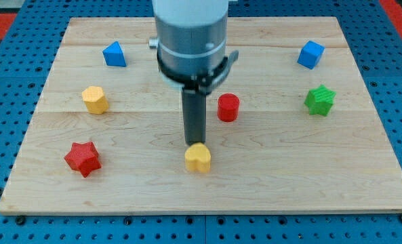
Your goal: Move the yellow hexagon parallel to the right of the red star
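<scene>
Rod tip is at the yellow heart's back edge, down at the table; no jaws on this rig. Yellow hexagon is sitting above and slightly right of red star. No containers.

Found the yellow hexagon on the view's left side of the wooden board, about mid-height. Saw a short, stubby prism resting flat on one face, top lit paler than the sides; possibly turned a little, though could not tell for certain at this size. Found the red star below it, nearer the view's bottom and slightly further left. Noted a squat, chunky shape lying flat, points spread outward. Judged the two near each other but not touching, with bare wood between.
</scene>
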Controlling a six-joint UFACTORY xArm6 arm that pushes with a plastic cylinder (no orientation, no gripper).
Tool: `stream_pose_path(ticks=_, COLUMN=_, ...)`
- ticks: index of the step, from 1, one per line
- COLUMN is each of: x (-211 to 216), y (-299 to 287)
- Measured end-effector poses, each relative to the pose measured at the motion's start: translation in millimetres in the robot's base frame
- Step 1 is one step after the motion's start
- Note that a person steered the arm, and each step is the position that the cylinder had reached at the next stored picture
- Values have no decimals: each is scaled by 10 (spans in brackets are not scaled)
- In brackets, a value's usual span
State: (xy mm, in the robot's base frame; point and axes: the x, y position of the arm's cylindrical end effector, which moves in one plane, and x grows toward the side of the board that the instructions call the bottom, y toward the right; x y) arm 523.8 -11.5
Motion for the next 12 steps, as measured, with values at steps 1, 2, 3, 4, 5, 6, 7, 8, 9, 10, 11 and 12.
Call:
stream_pose_path(ticks=1, x=-75, y=25)
stream_pose_path(ticks=2, x=-381, y=787)
stream_pose_path(ticks=3, x=-656, y=1031)
stream_pose_path(ticks=4, x=-966, y=1080)
stream_pose_path(ticks=5, x=-1709, y=337)
stream_pose_path(ticks=6, x=-1603, y=-672)
stream_pose_path(ticks=7, x=-1357, y=-1372)
stream_pose_path(ticks=8, x=-1301, y=-1878)
stream_pose_path(ticks=9, x=-1284, y=-2238)
stream_pose_path(ticks=10, x=-891, y=-1713)
stream_pose_path(ticks=11, x=-633, y=-843)
stream_pose_path(ticks=12, x=-871, y=-738)
